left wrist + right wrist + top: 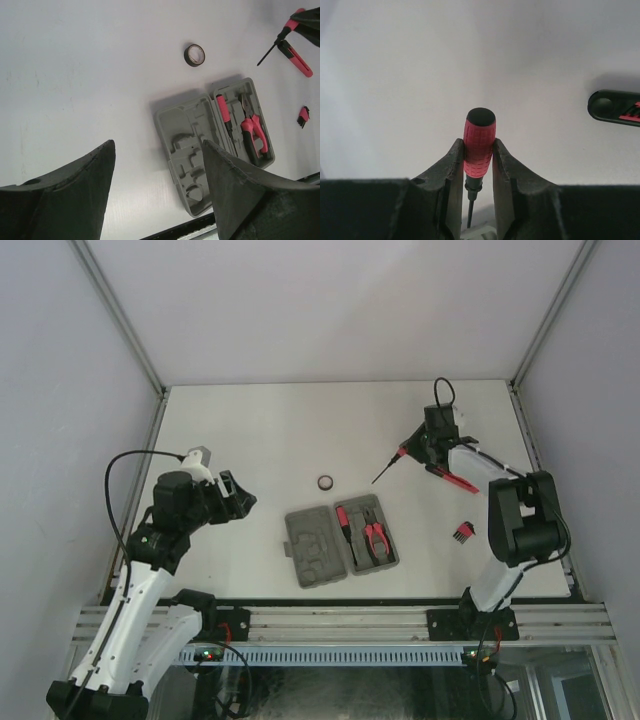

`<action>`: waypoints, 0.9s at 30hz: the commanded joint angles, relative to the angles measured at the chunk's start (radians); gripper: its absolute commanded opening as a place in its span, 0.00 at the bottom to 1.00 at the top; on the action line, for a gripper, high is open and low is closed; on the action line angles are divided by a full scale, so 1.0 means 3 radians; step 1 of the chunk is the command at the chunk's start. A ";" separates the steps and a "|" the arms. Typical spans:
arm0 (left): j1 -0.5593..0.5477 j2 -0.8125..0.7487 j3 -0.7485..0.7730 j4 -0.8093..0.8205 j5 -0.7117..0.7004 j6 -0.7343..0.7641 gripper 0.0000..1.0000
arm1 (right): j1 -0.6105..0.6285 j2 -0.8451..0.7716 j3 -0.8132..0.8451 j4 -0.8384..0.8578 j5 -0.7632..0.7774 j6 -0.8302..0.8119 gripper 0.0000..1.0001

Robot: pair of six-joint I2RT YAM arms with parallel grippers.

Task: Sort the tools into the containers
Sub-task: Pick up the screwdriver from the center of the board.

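Observation:
The grey case [313,550] lies open near the table's front, and a red-handled screwdriver [344,525] and red pliers [375,535] rest in its right half. My right gripper [415,448] is shut on a second red-handled screwdriver [480,125] at the back right; the shaft [385,472] points down-left. Beside it lies the slim red-black stick tool [452,478]. The comb-like piece [462,531] sits right of the case, and the black ring [326,482] lies behind it. My left gripper [235,495] hangs open and empty left of the case [185,145].
White walls with metal corner rails enclose the table on three sides. The aluminium rail carrying both arm bases [340,625] runs along the near edge. A black cable [125,465] loops off the left arm.

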 commanded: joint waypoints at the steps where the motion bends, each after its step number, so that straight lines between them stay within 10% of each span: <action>1: 0.0034 -0.0056 0.0072 0.0175 0.0095 0.0074 0.75 | -0.0044 -0.0487 -0.0229 0.0482 0.0211 0.0031 0.00; 16: -0.0089 -0.0155 -0.0010 0.0467 0.0668 0.0071 0.78 | 0.0316 -0.2006 -0.1205 0.0625 -0.0040 -0.0622 0.00; 27: -0.1838 -0.0128 -0.0087 0.0893 -0.0267 -0.0230 0.77 | 0.1147 -0.3246 -0.1733 0.0197 0.0215 0.0016 0.00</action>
